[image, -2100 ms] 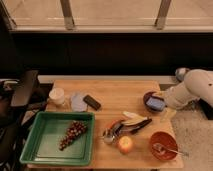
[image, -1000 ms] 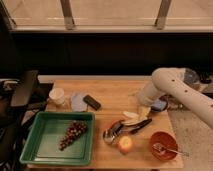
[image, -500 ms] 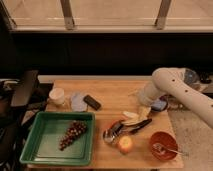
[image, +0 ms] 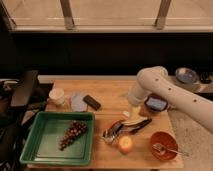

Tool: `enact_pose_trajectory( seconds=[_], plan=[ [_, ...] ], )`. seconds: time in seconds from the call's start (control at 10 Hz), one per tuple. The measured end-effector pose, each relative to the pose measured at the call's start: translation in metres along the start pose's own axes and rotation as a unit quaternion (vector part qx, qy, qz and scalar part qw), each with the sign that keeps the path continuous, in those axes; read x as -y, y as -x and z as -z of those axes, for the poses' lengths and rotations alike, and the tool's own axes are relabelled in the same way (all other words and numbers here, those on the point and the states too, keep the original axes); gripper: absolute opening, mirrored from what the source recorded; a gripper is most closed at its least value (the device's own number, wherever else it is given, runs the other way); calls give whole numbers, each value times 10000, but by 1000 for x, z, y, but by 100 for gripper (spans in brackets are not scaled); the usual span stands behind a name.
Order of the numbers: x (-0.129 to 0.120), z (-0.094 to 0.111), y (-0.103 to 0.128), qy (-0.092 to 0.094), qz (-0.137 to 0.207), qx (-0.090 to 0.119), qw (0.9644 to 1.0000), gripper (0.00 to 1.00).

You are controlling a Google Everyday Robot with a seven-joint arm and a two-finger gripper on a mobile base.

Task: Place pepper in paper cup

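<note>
Wooden bench (image: 107, 95) boards run below a dark window wall and carry everything. The white arm comes in from the right and bends down, so the end effector (image: 133, 115) hangs well above the middle of the bench, near a clutter of utensils (image: 125, 131). The end effector is open.

The pepper (image: 113, 125), slim and red-orange, lies just to the view's left of the end effector and slightly nearer the camera, among the utensils. It does not appear to be gripped. The paper cup (image: 56, 95) stands upright well away on the same side, by a pale-blue plate (image: 77, 102).

I judge this to be the approach to the pick: the downward pose suits a grasp from above, and the long carry to the cup is not yet begun. A round orange fruit (image: 125, 145) near the front edge is not the target.
</note>
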Motion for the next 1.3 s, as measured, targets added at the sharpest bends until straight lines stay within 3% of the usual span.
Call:
enact_pose_trajectory(
  seconds=[0.4, 0.6, 0.9, 1.3],
  plan=[
    [22, -38, 52, 75, 626, 62, 9980, 80],
    [31, -65, 73, 162, 902, 192, 9956, 80],
    [35, -86, 78, 265, 1057, 272, 9937, 80],
    [32, -98, 63, 385, 918, 293, 9946, 80]
  ],
)
